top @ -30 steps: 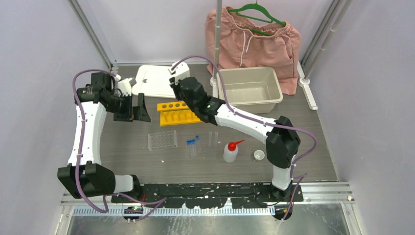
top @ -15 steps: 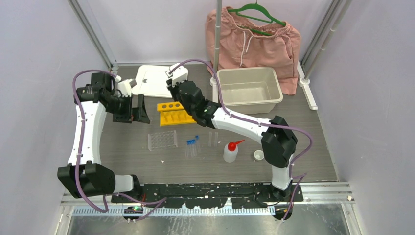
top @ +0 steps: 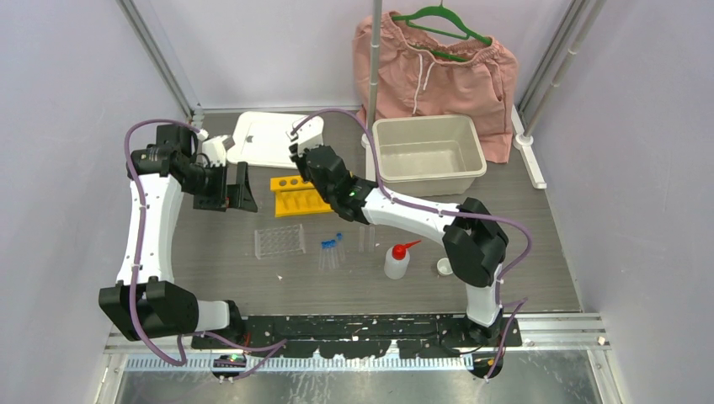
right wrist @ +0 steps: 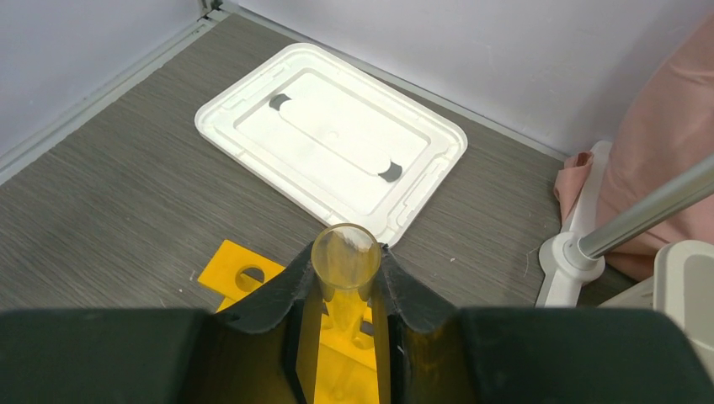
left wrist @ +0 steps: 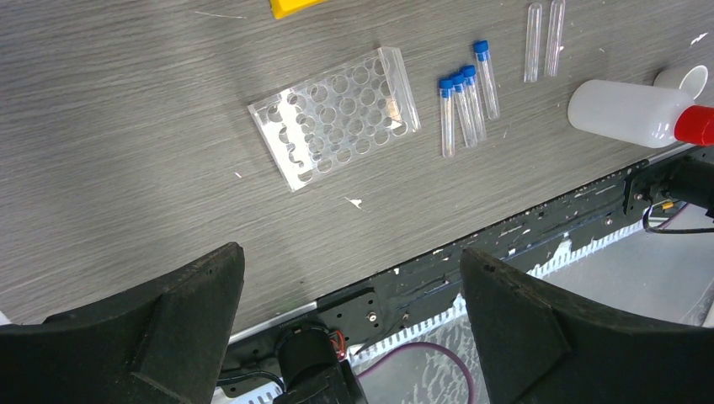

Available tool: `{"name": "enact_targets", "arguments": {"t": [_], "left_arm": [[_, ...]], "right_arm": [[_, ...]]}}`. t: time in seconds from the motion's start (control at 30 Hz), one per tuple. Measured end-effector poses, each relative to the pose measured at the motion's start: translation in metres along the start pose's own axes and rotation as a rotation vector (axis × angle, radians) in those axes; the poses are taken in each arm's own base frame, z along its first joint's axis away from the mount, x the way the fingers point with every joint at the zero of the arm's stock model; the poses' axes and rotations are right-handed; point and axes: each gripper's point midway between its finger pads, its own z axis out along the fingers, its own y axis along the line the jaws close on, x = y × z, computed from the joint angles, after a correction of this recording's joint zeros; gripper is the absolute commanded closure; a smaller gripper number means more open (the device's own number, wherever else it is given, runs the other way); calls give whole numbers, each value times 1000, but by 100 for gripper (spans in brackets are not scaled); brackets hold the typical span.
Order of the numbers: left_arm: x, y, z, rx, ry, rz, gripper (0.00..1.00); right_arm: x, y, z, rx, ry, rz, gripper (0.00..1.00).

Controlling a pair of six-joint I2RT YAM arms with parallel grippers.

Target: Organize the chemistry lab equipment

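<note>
Tube (right wrist: 345,252) in right pincer (right wrist: 345,271), shifted slightly above rack (right wrist: 240,282)

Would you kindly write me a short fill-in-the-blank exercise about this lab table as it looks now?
The right gripper is shut on a clear tube over the ____ rack.
The left gripper stands ____, holding nothing.
The squeeze bottle has a ____ nozzle.
The capped tubes beside the clear rack have ____ caps.
Missing words: yellow; open; red; blue.
</note>
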Motion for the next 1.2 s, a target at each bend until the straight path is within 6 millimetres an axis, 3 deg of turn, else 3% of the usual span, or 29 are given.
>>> {"name": "enact_targets", "arguments": {"t": [0.83, 1.2], "left_arm": [[0, 1, 0, -3, 1, 2, 0], [-1, 1, -1, -8, -3, 5, 0]], "right_arm": [[33, -18, 5, 56, 48, 32, 99], [76, -18, 11, 73, 105, 80, 95]]}}
